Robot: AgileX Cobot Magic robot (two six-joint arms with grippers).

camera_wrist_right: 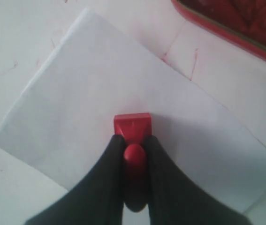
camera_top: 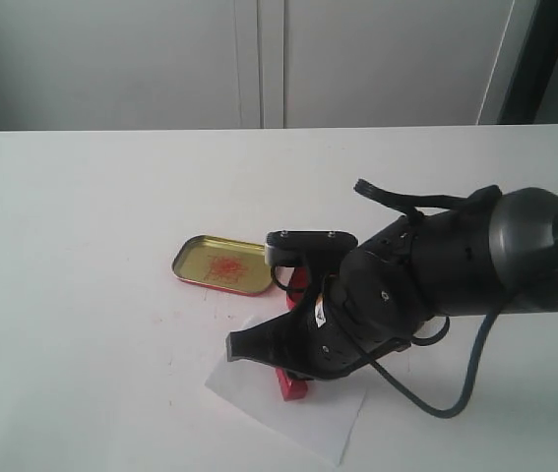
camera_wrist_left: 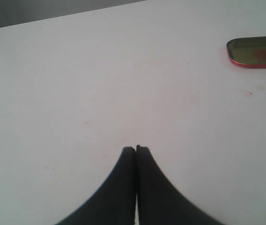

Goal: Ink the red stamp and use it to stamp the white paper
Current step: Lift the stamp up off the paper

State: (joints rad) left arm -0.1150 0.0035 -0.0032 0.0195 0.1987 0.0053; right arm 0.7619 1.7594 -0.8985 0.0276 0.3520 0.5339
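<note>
Right wrist view showed the right gripper (camera_wrist_right: 133, 140) clamped on the knob of the red stamp (camera_wrist_right: 132, 125), whose base sat on the white paper (camera_wrist_right: 76, 93) beneath it; the left gripper (camera_wrist_left: 136, 149) was closed.

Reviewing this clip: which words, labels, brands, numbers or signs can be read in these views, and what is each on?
No text is readable in any view.
Small sticker on the right arm: too small and blurred to read.
White paper: blank where it shows.
Red stamp: no lettering visible.
Gold lid: only red ink smears, no letters.
</note>
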